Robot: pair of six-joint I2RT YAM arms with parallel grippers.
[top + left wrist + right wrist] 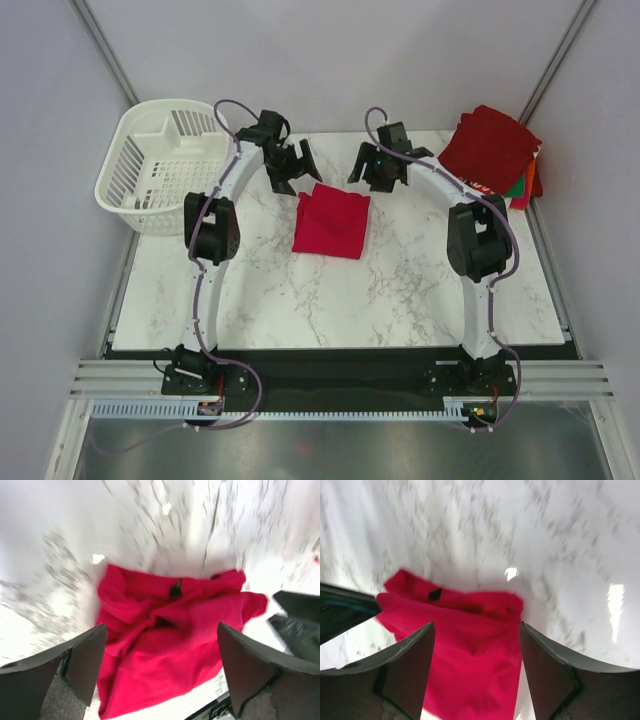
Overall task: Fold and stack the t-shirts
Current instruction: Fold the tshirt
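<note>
Bright red t-shirt (331, 222), loosely folded, lies at the centre of the marble table (400, 290). Your left gripper (294, 172) and right gripper (379, 170) hang over the table's far half, fingers spread, holding nothing. Other folded t-shirts (490, 148) are stacked at its far right corner.

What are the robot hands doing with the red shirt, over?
Both jaws open, empty, at far edge of red shirt. Shirt roughly folded, flat in the middle. Folded stack far right. Nothing blocking.

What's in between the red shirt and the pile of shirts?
In the top view, only the right arm reaches across between the red shirt and the pile; the table under it is bare marble.
</note>
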